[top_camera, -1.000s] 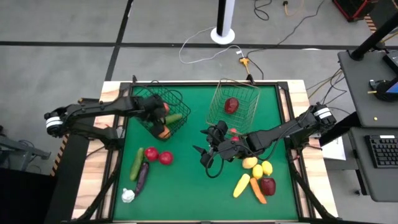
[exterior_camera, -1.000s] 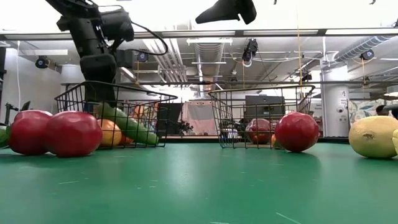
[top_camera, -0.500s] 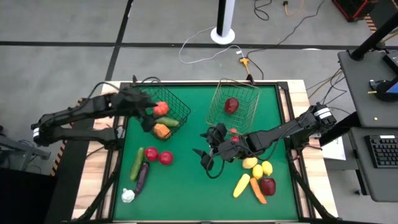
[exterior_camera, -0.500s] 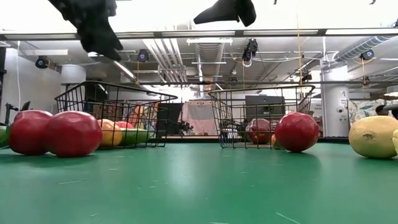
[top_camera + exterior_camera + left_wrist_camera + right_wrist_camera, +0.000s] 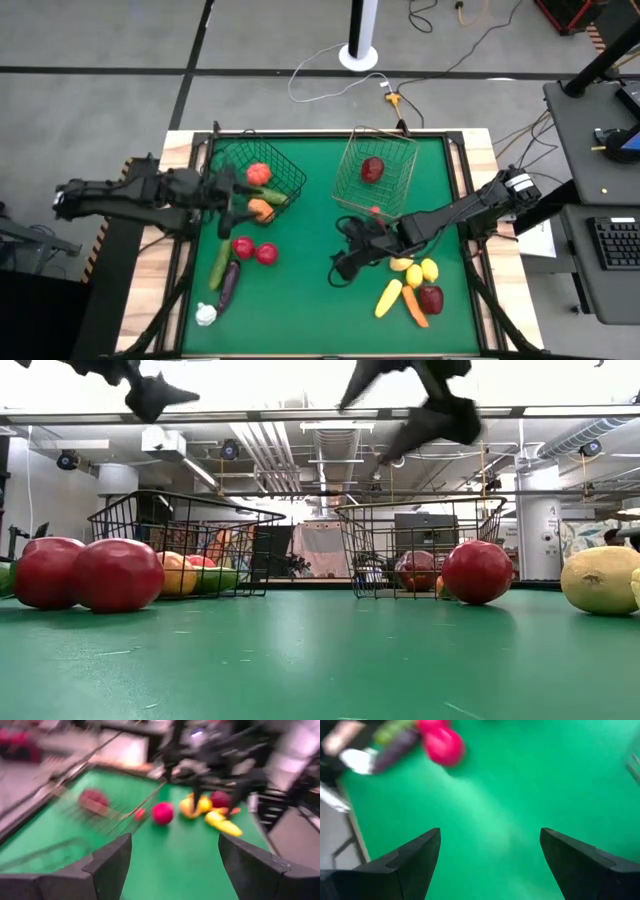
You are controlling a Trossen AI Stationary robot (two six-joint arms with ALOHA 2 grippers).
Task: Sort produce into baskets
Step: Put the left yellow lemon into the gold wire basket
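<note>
Green-topped table [image 5: 300, 300] with two square wire-mesh baskets, taken here as landmarks. The dark wire basket [image 5: 262, 180] holds a red tomato-like piece [image 5: 259, 173], an orange piece [image 5: 262, 210] and a green one. The pale silvery wire basket [image 5: 377, 165] holds one dark red fruit [image 5: 372, 169]. No legible writing or brand appears in any view.

Left hand [image 5: 228, 200] hangs above the table just beside the dark basket's near edge, fingers spread, nothing between them. Right hand [image 5: 345, 262] hovers near the pale basket's front, fingers likewise spread and empty.

In front of the dark basket lie two red round fruits [image 5: 254, 250], a green cucumber [image 5: 220, 262], a purple aubergine [image 5: 228, 284] and a white garlic bulb [image 5: 206, 315]. In front of the pale basket lie yellow lemons [image 5: 415, 270], a yellow banana-like piece [image 5: 388, 297], a carrot [image 5: 415, 306] and a dark red apple [image 5: 431, 298].

Only the low view shows the ceiling pipes and room behind the baskets; only the high view shows the floor cables.
</note>
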